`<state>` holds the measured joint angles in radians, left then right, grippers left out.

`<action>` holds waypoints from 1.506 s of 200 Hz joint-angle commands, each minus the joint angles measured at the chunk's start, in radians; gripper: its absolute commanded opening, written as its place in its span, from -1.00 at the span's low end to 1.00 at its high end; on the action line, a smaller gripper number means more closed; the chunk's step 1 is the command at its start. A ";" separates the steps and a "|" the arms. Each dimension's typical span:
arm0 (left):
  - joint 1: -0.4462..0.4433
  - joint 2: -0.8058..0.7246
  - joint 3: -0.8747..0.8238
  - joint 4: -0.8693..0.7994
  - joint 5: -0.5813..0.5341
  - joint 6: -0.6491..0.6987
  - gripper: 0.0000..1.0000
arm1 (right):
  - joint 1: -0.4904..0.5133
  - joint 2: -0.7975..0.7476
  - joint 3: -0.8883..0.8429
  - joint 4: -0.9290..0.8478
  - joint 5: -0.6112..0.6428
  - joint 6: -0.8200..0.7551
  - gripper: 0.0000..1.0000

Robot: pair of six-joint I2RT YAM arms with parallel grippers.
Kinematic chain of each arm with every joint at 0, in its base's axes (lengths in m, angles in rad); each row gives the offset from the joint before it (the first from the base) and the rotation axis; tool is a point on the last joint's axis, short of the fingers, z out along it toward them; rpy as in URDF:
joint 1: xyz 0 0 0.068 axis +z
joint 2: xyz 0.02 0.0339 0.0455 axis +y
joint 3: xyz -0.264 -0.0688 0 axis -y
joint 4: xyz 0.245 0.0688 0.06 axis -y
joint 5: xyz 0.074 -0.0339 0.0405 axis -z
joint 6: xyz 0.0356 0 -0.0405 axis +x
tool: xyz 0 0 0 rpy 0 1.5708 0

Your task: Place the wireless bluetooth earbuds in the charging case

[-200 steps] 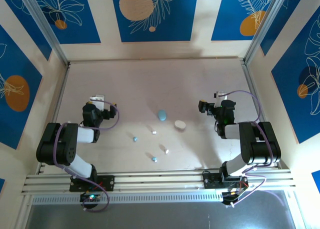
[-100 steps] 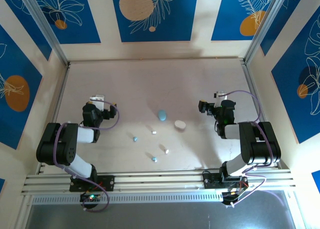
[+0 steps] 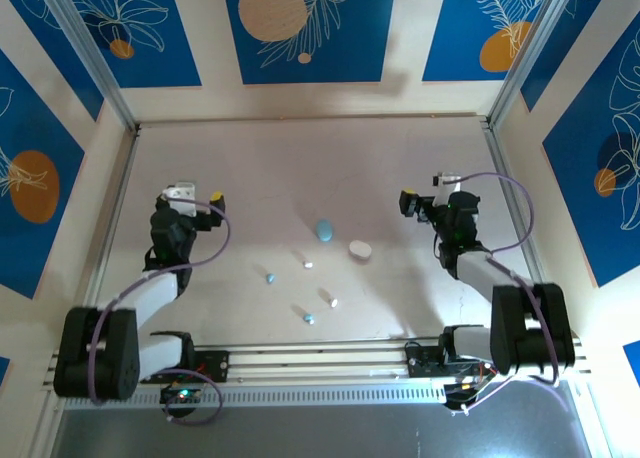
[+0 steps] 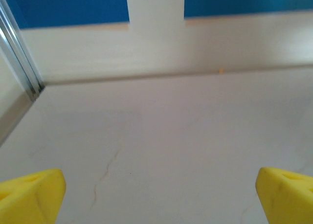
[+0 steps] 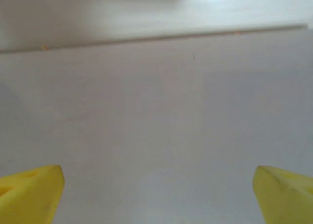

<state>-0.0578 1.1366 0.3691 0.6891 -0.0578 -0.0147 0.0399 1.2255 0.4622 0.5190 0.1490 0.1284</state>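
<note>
Both arms now reach higher, my left claw and right claw gaping wide, empty — tiny earbuds may skitter off if I pinch off-centre.

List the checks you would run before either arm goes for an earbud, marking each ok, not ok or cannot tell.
1. Left gripper open and empty: ok; its yellow fingers stand wide apart with nothing between them.
2. Right gripper open and empty: ok, likewise.
3. Four earbuds lying apart on the table: ok; light blue earbuds, white earbuds.
4. Blue case and white case uncovered between the arms: ok.
5. Case lids open: cannot tell from above.
6. A gripper lined up over an earbud: not ok; both stand off to the sides.
</note>
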 commanded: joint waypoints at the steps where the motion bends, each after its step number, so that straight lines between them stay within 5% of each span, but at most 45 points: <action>1: -0.017 -0.109 0.064 -0.216 -0.001 -0.134 0.99 | 0.027 -0.121 0.059 -0.227 -0.026 0.066 0.98; 39: -0.022 -0.310 0.155 -0.462 0.078 -0.438 0.99 | 0.061 -0.280 0.185 -0.602 -0.085 0.224 0.98; 70: -0.027 -0.405 0.247 -0.747 0.148 -0.512 0.99 | 0.058 -0.331 0.281 -0.892 -0.097 0.288 0.98; 114: -0.027 -0.441 0.203 -0.729 0.373 -0.500 0.99 | -0.066 -0.357 0.244 -0.944 -0.208 0.425 0.98; 158: -0.021 -0.392 0.136 -0.730 0.262 -0.644 0.99 | -0.145 -0.250 0.227 -0.854 -0.436 0.483 0.98; 254: -0.043 0.224 0.254 -0.393 0.501 -0.709 0.99 | 0.248 0.184 0.564 -1.032 -0.117 0.404 0.98; 301: -0.077 0.321 0.197 -0.221 0.555 -0.711 0.99 | 0.425 0.447 0.818 -1.186 -0.035 0.357 0.80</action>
<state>-0.1108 1.4502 0.5900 0.3305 0.4236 -0.7269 0.4023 1.5661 1.1728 -0.5385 0.0490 0.5262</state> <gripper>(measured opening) 0.996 0.941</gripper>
